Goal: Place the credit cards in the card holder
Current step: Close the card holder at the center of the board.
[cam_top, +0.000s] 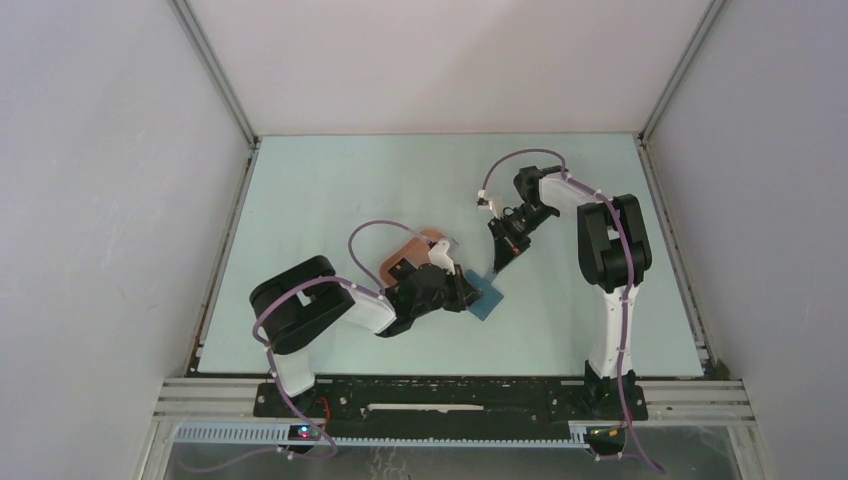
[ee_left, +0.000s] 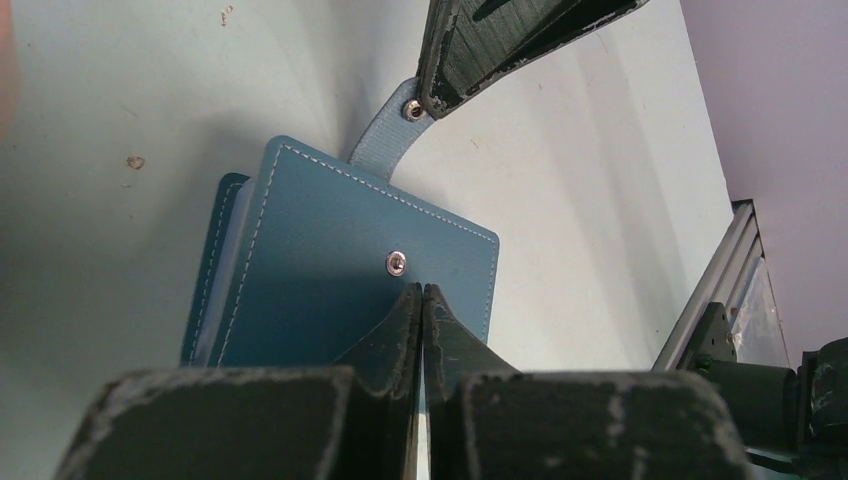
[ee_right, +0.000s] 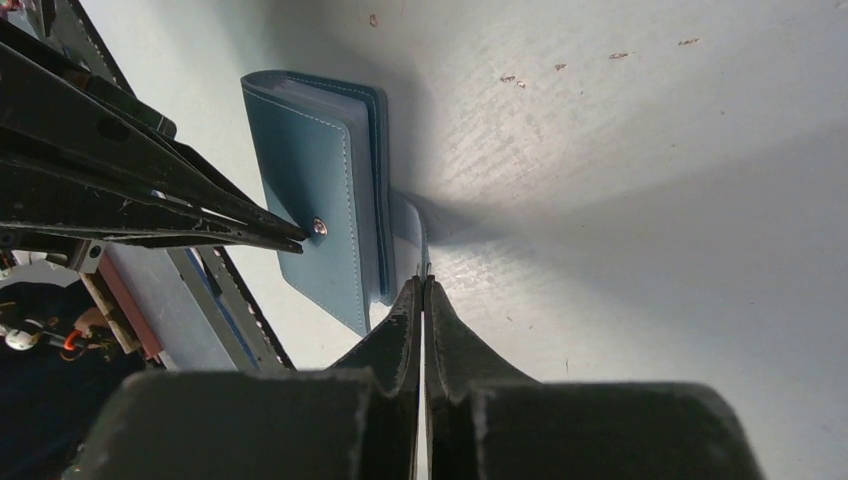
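Observation:
The card holder (cam_top: 488, 299) is a blue wallet lying folded shut on the table, also seen in the left wrist view (ee_left: 320, 260) and the right wrist view (ee_right: 320, 180). My left gripper (ee_left: 421, 288) is shut with nothing in it, its tips resting on the cover just below the metal snap stud (ee_left: 397, 263). My right gripper (ee_right: 424, 282) is shut on the wallet's tab (ee_left: 385, 130), holding it up off the table beyond the far edge. In the top view the two grippers, left (cam_top: 468, 290) and right (cam_top: 494, 270), meet at the wallet. The credit cards are out of view.
A pink-brown oval tray (cam_top: 400, 252) lies just behind the left wrist, partly hidden by the arm. The aluminium rail (ee_left: 715, 300) of the table's near edge runs some way from the wallet. White walls enclose the table on three sides.

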`<state>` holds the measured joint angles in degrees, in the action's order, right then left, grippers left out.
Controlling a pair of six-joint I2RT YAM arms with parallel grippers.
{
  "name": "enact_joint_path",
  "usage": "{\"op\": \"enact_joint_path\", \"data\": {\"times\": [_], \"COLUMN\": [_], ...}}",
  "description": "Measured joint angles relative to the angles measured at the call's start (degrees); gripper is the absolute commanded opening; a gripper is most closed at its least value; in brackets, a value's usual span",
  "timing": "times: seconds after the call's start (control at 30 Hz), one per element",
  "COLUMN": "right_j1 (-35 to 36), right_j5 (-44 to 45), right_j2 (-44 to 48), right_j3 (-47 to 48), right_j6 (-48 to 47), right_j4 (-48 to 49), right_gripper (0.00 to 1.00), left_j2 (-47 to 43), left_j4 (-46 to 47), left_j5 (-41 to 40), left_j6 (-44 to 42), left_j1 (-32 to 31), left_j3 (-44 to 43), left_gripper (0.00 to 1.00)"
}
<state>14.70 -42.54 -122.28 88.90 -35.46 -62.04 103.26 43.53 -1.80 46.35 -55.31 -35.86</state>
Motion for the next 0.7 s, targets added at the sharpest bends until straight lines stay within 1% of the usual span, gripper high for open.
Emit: {"op": "enact_joint_path", "data": {"times": [0.2,0.4,0.6,0.7], "right_j1": [0.00,-0.07,0.00,0.07], "right_j5": [-0.09,-1.03,-1.49,-1.53], "right_j2": [0.00,0.20,1.86,2.47], "right_j3": [-0.07,-0.90,-1.29,-1.44], "right_j6": [-1.18,-2.19,-2.25,-2.38], "right_j4": [-0.11,-0.04,-0.07,-0.07], "right_gripper": [0.00,0.00,0.00,0.00], "left_j2": [-0.70,-4.24,-5.66,-5.66], "left_j4": [-1.36,-6.99,-10.25,-10.71], "left_j5": [0.07,-0.55,-0.94,-0.81], "left_j6": [0.79,1.25,1.20,1.20], "left_j1": [0.33,1.84,3.02,3.10], "left_j3": [0.00,0.11,0.13,0.04], "left_gripper": [0.09,0.13,0.13,0.10]}}
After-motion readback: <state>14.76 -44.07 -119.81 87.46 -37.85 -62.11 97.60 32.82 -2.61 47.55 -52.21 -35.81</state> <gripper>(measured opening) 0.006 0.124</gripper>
